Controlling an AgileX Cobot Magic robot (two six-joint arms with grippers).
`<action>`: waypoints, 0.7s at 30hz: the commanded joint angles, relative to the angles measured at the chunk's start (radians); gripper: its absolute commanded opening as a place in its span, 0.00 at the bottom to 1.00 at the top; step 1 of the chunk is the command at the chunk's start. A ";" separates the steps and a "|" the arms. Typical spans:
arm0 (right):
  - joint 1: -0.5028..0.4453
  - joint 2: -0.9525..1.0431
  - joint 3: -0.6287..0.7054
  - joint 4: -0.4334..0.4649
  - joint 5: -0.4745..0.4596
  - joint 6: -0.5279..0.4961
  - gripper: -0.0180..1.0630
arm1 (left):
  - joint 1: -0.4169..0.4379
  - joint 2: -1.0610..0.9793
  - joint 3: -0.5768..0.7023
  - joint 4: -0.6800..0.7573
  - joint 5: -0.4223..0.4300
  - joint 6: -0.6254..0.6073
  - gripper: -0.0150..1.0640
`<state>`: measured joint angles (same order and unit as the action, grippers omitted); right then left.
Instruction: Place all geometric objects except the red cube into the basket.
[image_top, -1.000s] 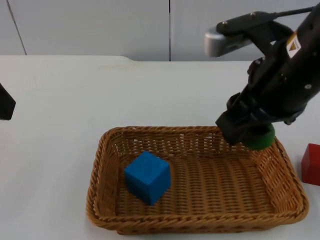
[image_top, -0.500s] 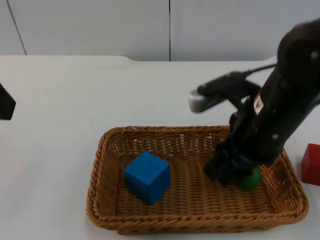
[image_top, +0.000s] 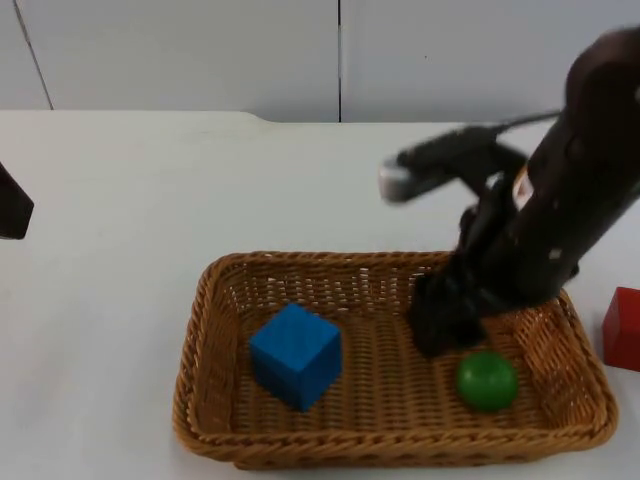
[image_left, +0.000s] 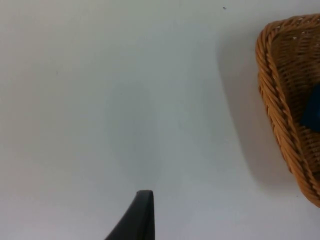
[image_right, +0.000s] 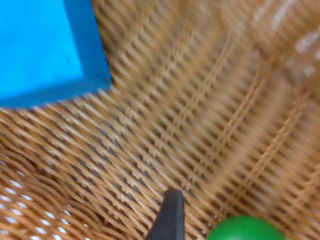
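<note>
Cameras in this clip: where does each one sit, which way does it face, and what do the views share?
Top view: fixed above, facing down and forward at the basket; right gripper beside the green ball.
Left wrist view: on the waiting left arm, facing the table; one fingertip.
Right wrist view: inside the basket, facing its weave.
Shared: the blue cube, in all three.

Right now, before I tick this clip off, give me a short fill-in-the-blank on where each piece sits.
The small green ball lies inside the woven wicker ____.
The block lying in the basket with it is ____ in colour.
The red cube rests on the white ____, outside the basket.
The right gripper hangs over the basket; the left arm waits.
Missing: basket; blue; table
</note>
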<state>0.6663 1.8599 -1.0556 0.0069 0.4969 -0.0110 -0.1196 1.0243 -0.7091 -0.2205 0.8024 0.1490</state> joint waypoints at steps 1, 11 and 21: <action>0.006 -0.074 -0.001 0.002 0.006 -0.004 0.69 | 0.004 -0.007 0.005 -0.015 0.003 0.003 0.99; 0.006 -0.434 -0.001 0.002 0.039 -0.004 0.69 | 0.004 -0.007 0.005 -0.015 0.001 0.003 0.99; 0.006 -0.752 0.003 -0.007 0.097 -0.064 0.69 | 0.004 -0.060 0.005 -0.023 -0.004 0.057 0.99</action>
<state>0.6663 1.1694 -1.0556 0.0000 0.5742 -0.0489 -0.1196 1.0049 -0.7091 -0.2223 0.8005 0.1834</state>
